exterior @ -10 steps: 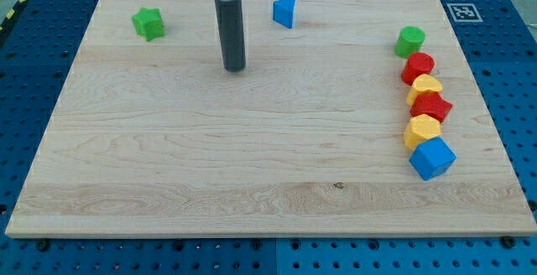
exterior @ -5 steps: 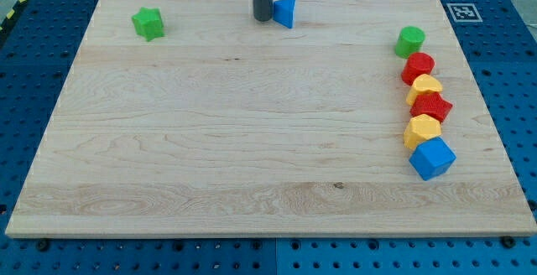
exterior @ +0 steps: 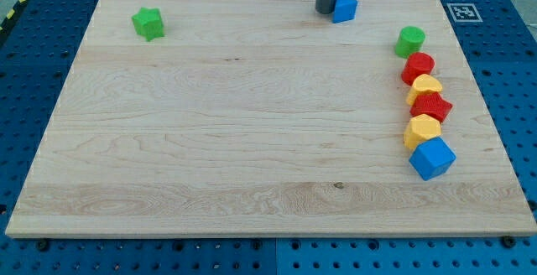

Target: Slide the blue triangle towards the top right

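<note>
Near the view's top edge, right of centre: blue triangle [exterior: 344, 7], with my tip [exterior: 325, 12] touching its left side. No gripper on this arm — just the dark rod. Far off at upper left on the wooden board [exterior: 252, 141], a green block [exterior: 148, 23]. Down the view's right — green cylinder [exterior: 410, 40], red block [exterior: 417, 67], yellow block [exterior: 425, 89], second red block [exterior: 431, 107], second yellow block [exterior: 422, 130], blue cube [exterior: 432, 158], packed in a column.

We see my tip [exterior: 325, 12] touching the blue triangle's [exterior: 343, 7] left side at the board's [exterior: 252, 141] top edge, a star block [exterior: 148, 23] far left, six blocks [exterior: 425, 107] strung down the right side
</note>
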{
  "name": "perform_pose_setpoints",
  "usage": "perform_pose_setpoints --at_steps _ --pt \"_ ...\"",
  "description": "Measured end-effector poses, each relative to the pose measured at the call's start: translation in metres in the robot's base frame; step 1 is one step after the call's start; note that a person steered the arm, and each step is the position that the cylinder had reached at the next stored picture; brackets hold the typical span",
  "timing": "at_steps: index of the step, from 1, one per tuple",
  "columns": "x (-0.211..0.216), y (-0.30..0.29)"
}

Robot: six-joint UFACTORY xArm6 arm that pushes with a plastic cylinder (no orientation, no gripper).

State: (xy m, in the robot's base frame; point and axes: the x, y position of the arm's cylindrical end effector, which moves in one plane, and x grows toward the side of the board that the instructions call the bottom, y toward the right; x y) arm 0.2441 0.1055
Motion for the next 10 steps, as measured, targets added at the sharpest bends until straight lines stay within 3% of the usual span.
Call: perform_pose_setpoints --at_steps 4,7,10 --pt "-0.024 0.088" --pt "-0.013 0.054" --pt "0.002 0.087"
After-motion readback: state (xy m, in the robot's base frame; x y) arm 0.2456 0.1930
